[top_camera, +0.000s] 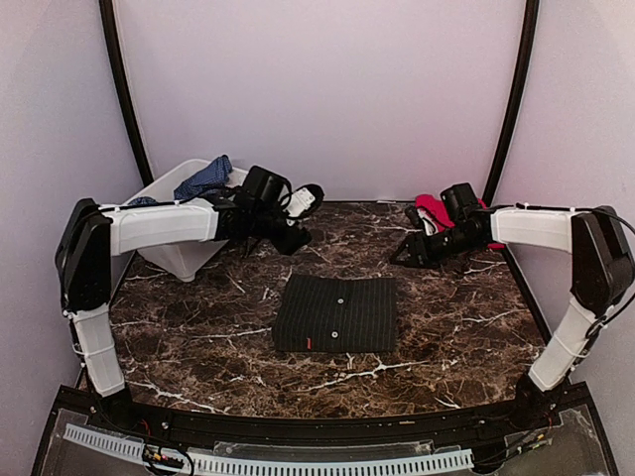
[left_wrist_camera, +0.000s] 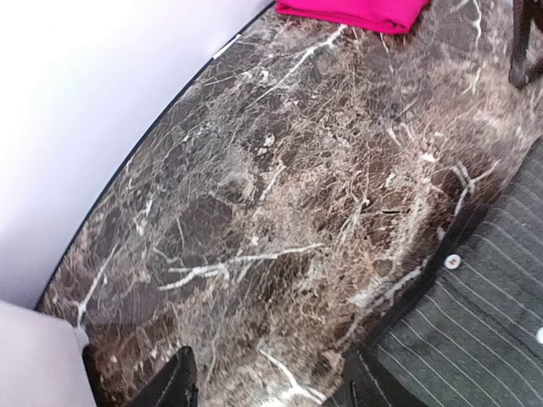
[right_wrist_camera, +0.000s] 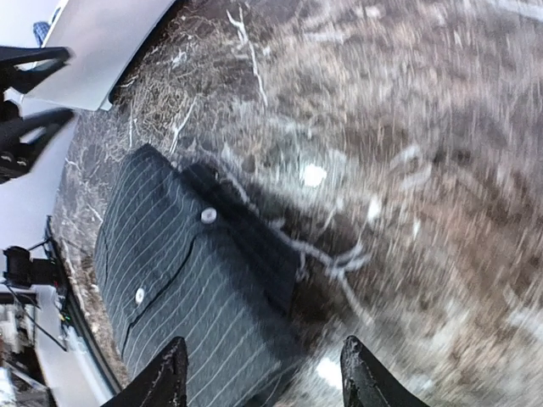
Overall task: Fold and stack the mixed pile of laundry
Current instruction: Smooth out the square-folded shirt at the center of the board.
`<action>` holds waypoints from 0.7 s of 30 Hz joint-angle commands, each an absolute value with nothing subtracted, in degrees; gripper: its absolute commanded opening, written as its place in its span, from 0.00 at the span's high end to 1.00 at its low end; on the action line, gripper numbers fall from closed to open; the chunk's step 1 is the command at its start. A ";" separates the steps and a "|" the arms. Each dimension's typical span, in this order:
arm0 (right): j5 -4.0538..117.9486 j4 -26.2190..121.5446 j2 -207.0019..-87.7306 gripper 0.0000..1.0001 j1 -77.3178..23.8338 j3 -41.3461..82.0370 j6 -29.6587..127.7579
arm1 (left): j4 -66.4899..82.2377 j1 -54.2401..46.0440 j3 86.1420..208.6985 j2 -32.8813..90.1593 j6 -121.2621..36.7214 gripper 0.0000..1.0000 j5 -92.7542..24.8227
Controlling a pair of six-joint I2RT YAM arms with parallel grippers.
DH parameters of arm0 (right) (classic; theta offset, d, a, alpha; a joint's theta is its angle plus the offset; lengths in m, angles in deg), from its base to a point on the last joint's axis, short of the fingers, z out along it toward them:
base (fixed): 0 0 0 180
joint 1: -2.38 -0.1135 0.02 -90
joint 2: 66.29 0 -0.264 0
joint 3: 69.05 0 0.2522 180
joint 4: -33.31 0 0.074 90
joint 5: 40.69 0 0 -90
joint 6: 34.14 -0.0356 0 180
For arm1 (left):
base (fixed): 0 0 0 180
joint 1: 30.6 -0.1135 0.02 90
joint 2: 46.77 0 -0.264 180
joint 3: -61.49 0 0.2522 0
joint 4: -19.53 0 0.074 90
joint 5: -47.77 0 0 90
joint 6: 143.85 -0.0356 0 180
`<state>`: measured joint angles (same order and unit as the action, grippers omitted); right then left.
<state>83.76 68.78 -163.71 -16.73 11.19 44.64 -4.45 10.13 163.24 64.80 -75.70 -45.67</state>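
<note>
I see left tool (left_wrist_camera: 270,386) and right tool (right_wrist_camera: 265,377) parted, gripping nothing; pinstriped shirt (top_camera: 335,313) lies folded, centred on the surface (top_camera: 198,337).

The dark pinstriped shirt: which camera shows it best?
The top external view: the whole folded pinstriped shirt shows, every edge and its buttons. The left wrist view catches only one corner with a button. The right wrist view shows more, close up with two buttons, but part of it runs out of frame.

Pale lilac walls (top_camera: 327,89); dark marble tabletop (top_camera: 198,337); black curved poles (top_camera: 124,89).
</note>
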 commanded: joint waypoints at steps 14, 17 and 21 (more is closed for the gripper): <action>92.42 55.96 -167.24 0.45 -16.75 3.05 35.19 | 4.40 2.76 145.04 60.84 -29.00 0.43 -20.88; 93.09 55.57 -169.00 0.48 -17.02 2.97 35.25 | 6.62 2.78 145.83 63.16 -27.64 0.43 -17.57; 94.34 54.68 -169.95 0.57 -17.78 3.32 35.54 | 9.09 2.80 146.37 65.41 -26.63 0.48 -15.22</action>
<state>91.98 57.61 -169.24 -16.82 2.12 35.61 4.36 2.79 145.58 64.87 -29.29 -20.12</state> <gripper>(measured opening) 0.475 0.546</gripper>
